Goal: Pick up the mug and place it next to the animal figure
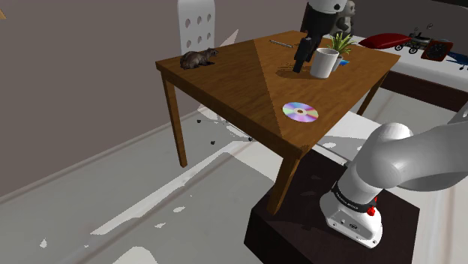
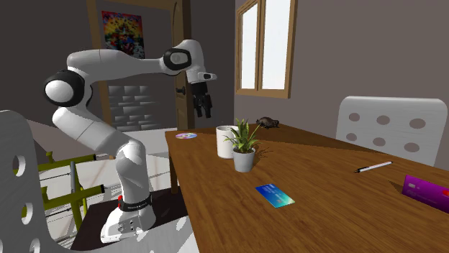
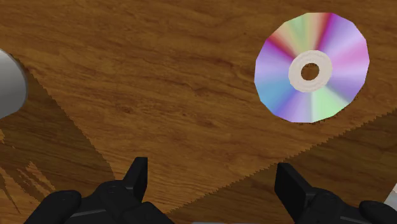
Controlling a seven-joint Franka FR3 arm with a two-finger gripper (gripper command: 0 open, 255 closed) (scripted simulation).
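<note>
claw point(image 3: 213, 172): wide open, holds nothing | mug point(image 1: 324, 63): stands on table point(image 1: 247, 90), just beside and below claw | feel: looks hard, smooth, not heavy, may slip or crack | hold: pinch its wall at the rim, one finger in, one out | animal point(image 1: 199, 58): far from claw

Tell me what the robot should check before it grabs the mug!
1. Claw open: ok, its fingers stand apart.
2. Claw empty: ok, nothing sits between the fingers.
3. Mug upright: ok, it stands on the table.
4. Claw around mug: not ok, it hangs beside the mug, over bare wood.
5. Plant clear of mug: cannot tell, they stand very close.
6. Space by animal figure: ok, bare wood lies beside it.
</note>
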